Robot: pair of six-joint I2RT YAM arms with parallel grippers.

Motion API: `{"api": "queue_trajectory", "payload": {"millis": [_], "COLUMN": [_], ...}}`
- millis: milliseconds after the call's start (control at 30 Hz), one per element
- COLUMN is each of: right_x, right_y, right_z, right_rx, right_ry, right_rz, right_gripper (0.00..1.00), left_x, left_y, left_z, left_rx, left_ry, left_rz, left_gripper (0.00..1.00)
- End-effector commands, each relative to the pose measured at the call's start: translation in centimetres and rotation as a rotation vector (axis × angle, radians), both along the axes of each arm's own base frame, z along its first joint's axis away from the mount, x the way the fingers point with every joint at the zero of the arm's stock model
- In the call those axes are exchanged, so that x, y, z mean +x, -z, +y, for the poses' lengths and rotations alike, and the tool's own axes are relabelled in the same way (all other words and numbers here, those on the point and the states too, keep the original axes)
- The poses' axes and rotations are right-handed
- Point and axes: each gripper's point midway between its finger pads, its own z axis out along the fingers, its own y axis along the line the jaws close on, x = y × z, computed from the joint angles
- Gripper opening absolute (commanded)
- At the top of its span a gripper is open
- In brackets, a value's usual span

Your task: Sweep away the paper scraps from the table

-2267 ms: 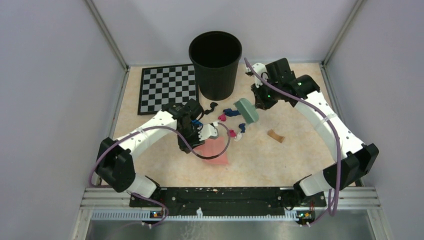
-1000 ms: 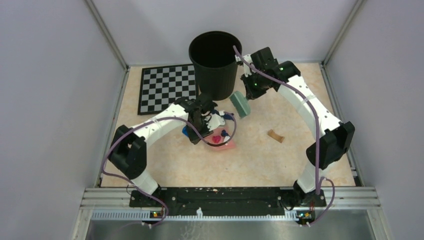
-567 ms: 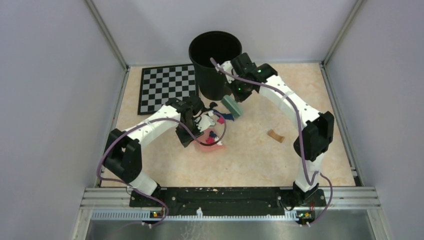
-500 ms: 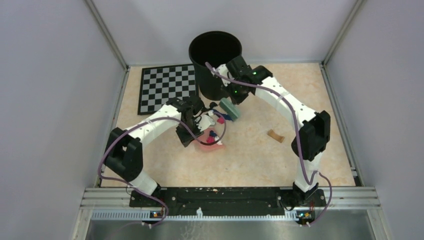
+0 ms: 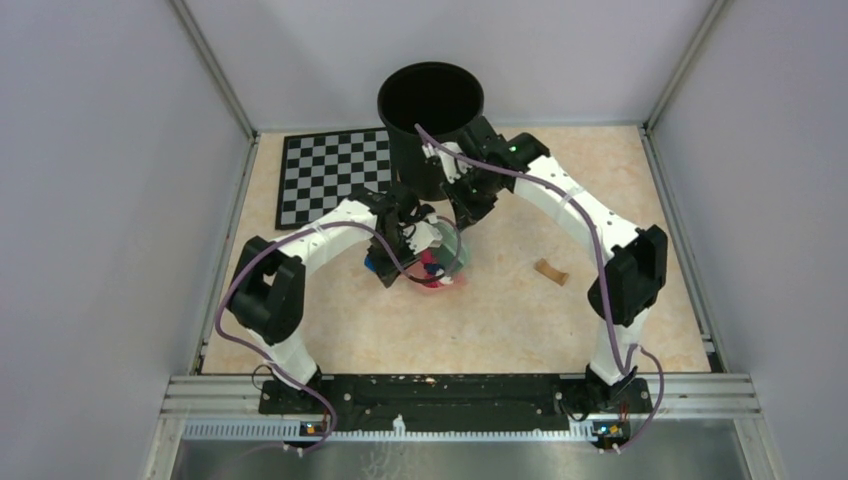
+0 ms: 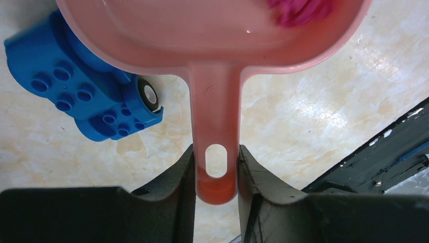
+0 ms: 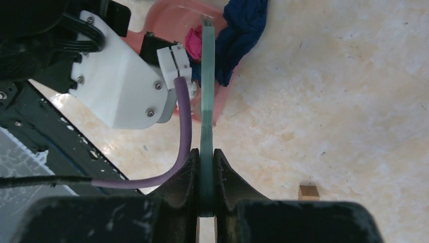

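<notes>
With the left gripper (image 6: 216,169) clamped on the dustpan (image 6: 202,45) handle and the right gripper (image 7: 206,163) clamped on the brush (image 7: 207,96), the brush should stay low on the table (image 7: 329,101) and push the paper scraps (image 7: 243,30) at the pan's lip fully inside.

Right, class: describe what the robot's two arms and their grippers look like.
The left arm and right arm have white links, black joints and a purple cable trailing alongside. The left gripper and right gripper each have two black tapered fingers.

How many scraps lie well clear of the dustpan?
None in plain view: the tan thing on the table, right of the dustpan, is a wooden block. Some may be hidden under the arms near the bin.
</notes>
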Motion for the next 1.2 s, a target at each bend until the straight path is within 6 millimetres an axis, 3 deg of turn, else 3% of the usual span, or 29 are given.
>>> {"api": "queue_trajectory", "payload": {"millis": [0,200,433,767,1167], "right_x": [-0.4,2.0,4.2,9.2,9.8], "right_y": [-7.2,-10.0,-13.9,-14.6,-12.3], "right_z": [-0.8,-4.5,-7.1,-13.6,-16.2], "right_rx": [0.156,0.153,0.134,0.092,0.063], "right_ry": [0.079,0.173,0.208,0.435,0.512], "right_rz": [-0.058,-0.131,-0.265,-0.348,-0.287], "right_gripper": [0.00,0.00,0.00,0.00,0.00], "left_x": [1.5,1.6,2.1,4.5,8.2], "left_y": [-1.2,-1.5,-3.5,-10.5,-20.2], "left_z": [-1.6,-2.0,-2.9,-4.6,-6.8], "left_rx": [-0.100,-0.160,-0.226,-0.347,-0.477], "left_ry": [0.009,0.052,0.078,0.115,0.098], "left_rz": [-0.095,-0.163,-0.223,-0.422,-0.646], "left_gripper": [0.00,0.00,0.00,0.00,0.00]}}
